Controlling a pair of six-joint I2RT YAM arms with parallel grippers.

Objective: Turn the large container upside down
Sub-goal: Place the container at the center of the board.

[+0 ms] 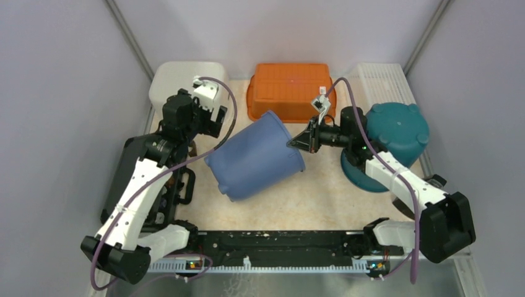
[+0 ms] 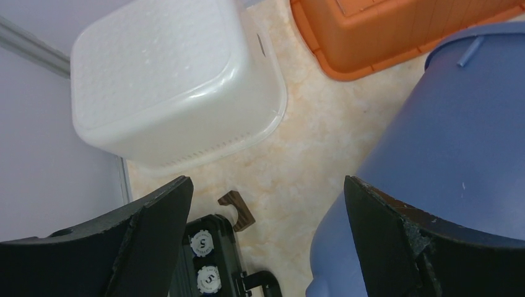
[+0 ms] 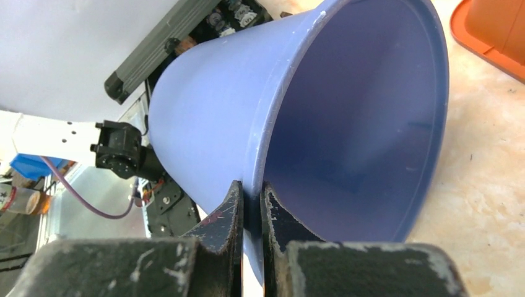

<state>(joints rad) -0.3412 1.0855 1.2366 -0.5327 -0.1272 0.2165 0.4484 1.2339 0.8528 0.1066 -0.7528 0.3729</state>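
Note:
The large container is a blue-violet bucket lying tilted on its side mid-table, its open mouth facing right. My right gripper is shut on the bucket's rim, one finger outside the wall and one inside. The bucket's hollow inside fills the right wrist view. My left gripper is open and empty, hovering left of the bucket's base, whose wall shows by its right finger.
An upturned orange bin stands at the back, a white upturned tub at back left, a teal bucket at right. A black case with poker chips lies at left, a small brown clip beside it.

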